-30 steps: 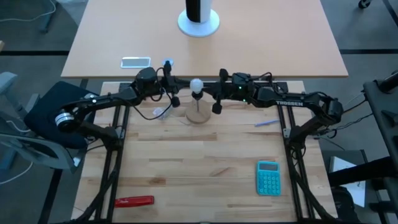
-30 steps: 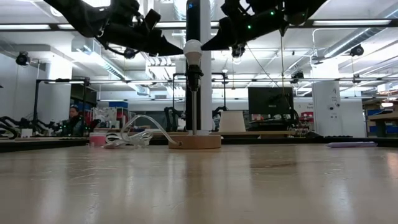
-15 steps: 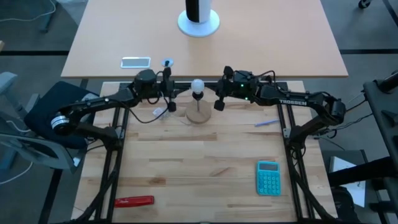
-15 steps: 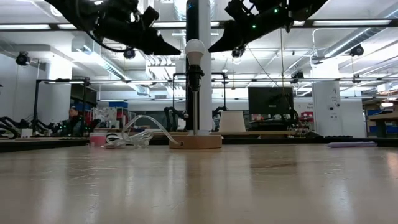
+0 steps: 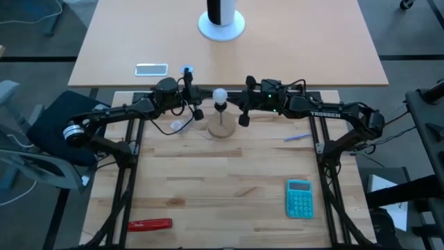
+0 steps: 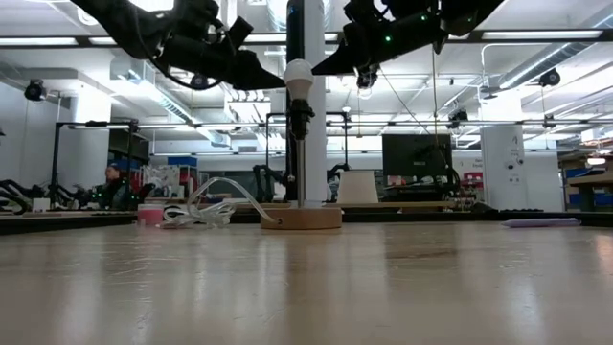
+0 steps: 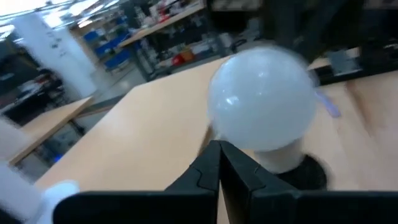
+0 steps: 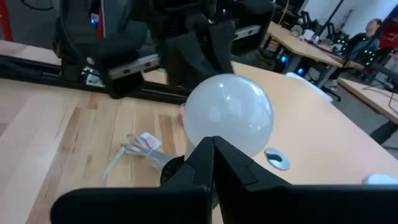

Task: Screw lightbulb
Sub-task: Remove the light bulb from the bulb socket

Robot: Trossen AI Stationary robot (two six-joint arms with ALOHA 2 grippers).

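Okay, from above I've got the lightbulb (image 5: 220,94) sitting upright in its socket on top of the round wooden disc stand (image 5: 221,128), close to the far edge of the table (image 5: 229,187), about midway along it. My left gripper (image 5: 196,107) hangs just beside the bulb on its left, and on its wrist camera the fingers (image 7: 208,171) are pressed together, tips pointing at the bulb (image 7: 262,107) with nothing between them. My right gripper (image 5: 243,113) hangs just beside the bulb on the other side, fingers (image 8: 214,158) likewise closed and empty. The clear plastic wrapper (image 5: 179,126) lies left of the stand. A teal calculator (image 5: 299,198) sits toward the near right corner, a red tool (image 5: 150,224) near the near left corner.
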